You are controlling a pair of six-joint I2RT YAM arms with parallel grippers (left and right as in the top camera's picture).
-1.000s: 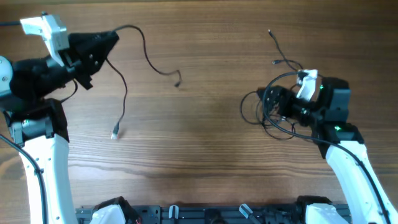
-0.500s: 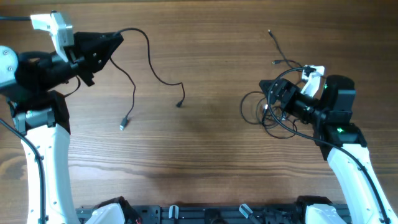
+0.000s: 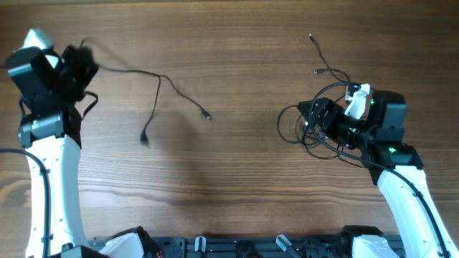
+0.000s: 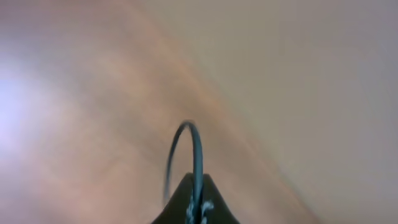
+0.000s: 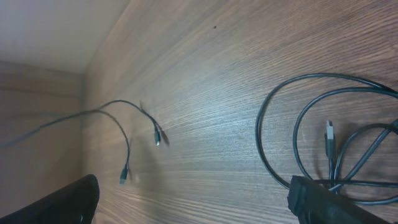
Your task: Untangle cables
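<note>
One thin black cable [image 3: 159, 80] hangs from my left gripper [image 3: 77, 63] at the far left and stretches right over the table. Its plug ends lie at the left-middle [image 3: 144, 136] and centre [image 3: 208, 115]. The blurred left wrist view shows the jaws [image 4: 198, 202] shut on this cable [image 4: 196, 149]. A bundle of black cable loops [image 3: 305, 132] lies at the right, with loose ends running up to the back [image 3: 313, 37]. My right gripper [image 3: 317, 120] is over the bundle, jaws open [image 5: 193, 208]. The loops [image 5: 292, 134] lie by its right finger. The separate cable [image 5: 124, 134] shows far off.
The wooden table [image 3: 229, 179] fills the view. The arm bases and a black rail [image 3: 237, 247] run along the front edge. Thicker black arm cables hang by the left arm [image 3: 86, 104].
My left arm has swung back to the left, its cable still slack and the plug ends about where they were. The right gripper has stayed over the bundle with only a small shift.
</note>
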